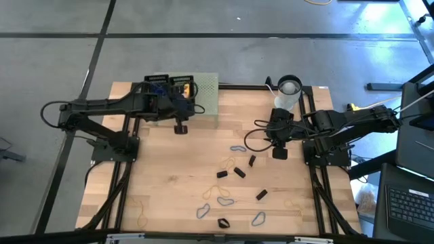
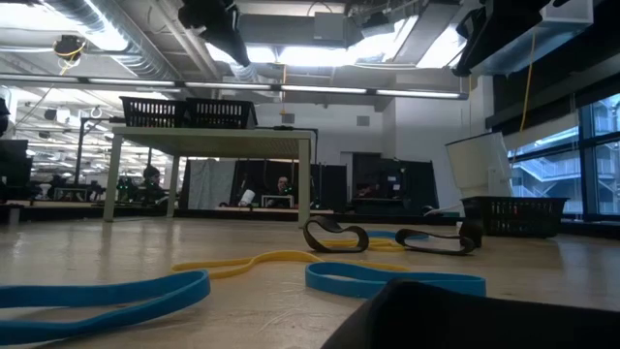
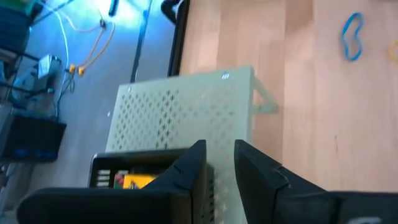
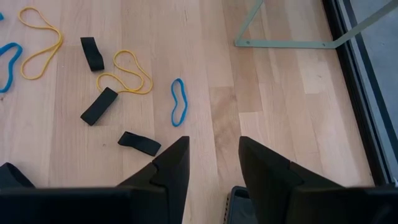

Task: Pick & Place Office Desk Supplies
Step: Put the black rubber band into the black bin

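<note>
Lying loose on the near table (image 1: 169,196) are blue loops (image 1: 258,218), yellow rubber bands (image 1: 226,163) and black bands (image 1: 239,172). Mid-table, the right gripper (image 1: 279,153) hovers, jaws parted and empty. Farther back, the left gripper (image 1: 180,128) hangs over the green perforated stand (image 1: 205,93), fingers (image 3: 189,168) slightly apart, holding nothing, beside a black basket (image 3: 134,171).
</note>
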Controlling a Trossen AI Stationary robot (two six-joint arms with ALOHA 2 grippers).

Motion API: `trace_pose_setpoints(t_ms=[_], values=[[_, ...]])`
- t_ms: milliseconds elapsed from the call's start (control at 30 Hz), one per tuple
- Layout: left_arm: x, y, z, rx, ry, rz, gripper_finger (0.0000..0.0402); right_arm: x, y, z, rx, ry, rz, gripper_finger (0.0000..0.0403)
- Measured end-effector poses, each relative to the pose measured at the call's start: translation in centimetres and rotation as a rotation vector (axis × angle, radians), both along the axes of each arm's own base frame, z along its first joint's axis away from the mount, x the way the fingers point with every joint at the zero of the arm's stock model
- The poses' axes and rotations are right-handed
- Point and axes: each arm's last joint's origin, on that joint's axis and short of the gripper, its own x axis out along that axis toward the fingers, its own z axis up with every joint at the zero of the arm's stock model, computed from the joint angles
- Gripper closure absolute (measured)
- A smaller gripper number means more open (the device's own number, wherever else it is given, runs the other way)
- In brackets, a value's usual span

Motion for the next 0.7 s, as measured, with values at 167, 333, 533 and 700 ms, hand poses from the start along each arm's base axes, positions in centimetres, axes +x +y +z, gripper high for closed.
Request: trace_pose_setpoints(t_ms=[167,333,533,700], values=[[0.3,-1.2,0.0,-0.06,-0.01,-0.096,0.0327,0.0,0.0,0.0,0.0,0.0,0.0,0.0263],[0.4,-2.0,-0.1,-0.103,-0.012,-0.161,0.0327,0.0,0.0,0.0,0.0,0.0,0.0,0.0263],[0.4,-2.1,-0.1,-0.103,-0.011,-0.165,0.0327,0.0,0.0,0.0,-0.001,0.0,0.0,0.0263],[0.4,-2.2,-0.2,-0.144,-0.013,-0.202,0.0327,0.0,0.0,0.0,-0.001,0.0,-0.001,0.0263]])
